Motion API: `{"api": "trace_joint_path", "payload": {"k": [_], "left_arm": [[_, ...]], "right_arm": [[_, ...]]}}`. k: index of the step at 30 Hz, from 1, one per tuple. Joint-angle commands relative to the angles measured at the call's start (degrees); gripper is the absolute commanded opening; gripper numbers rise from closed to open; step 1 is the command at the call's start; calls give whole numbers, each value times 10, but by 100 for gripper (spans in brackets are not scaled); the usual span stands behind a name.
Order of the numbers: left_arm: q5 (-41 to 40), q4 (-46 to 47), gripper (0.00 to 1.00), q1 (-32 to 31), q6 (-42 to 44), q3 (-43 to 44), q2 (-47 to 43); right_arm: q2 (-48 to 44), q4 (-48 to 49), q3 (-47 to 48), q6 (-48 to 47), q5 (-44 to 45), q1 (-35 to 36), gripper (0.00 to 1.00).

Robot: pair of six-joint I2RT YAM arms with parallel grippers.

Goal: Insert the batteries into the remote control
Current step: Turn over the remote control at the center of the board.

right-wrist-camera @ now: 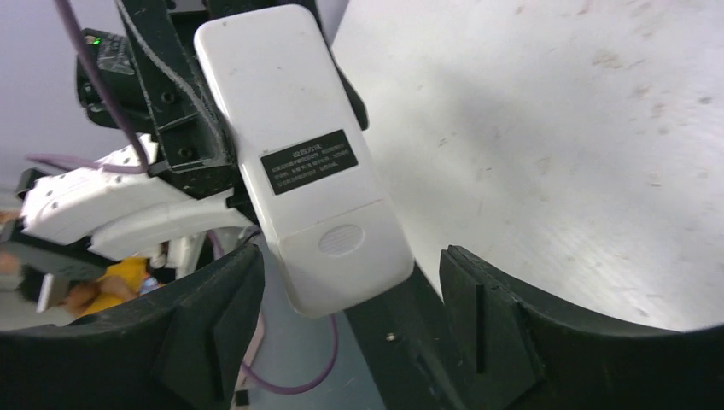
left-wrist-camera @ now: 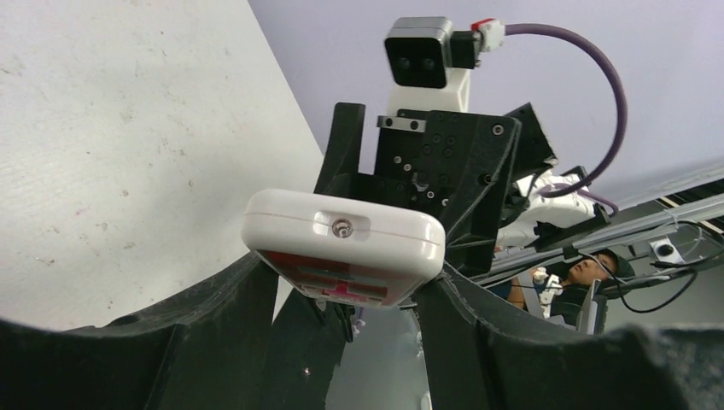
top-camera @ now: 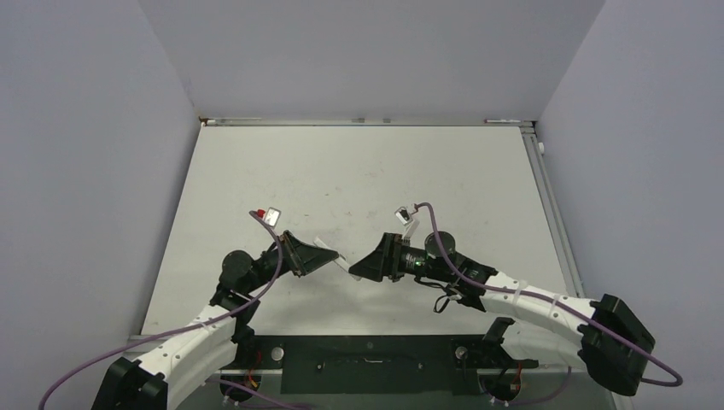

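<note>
Left tool [left-wrist-camera: 341, 282] holding remote [right-wrist-camera: 307, 171], right tool [right-wrist-camera: 346, 260] opposite

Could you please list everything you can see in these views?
remote control: one, white with a black label on its back, held in the air between the two grippers
batteries: none in view
table: one, white, under the arms
cables: two, purple, one along each arm
left gripper: one, black, apparently shut on one end of the remote control
right gripper: one, black, open around its other end
</note>
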Motion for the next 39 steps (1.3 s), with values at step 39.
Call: {"api": "trace_joint_path", "payload": {"k": [39], "left_arm": [[-220,-576,31,-134,252,431,480]], "right_arm": [[-161,-517,84,-218,446,-22,79]]}}
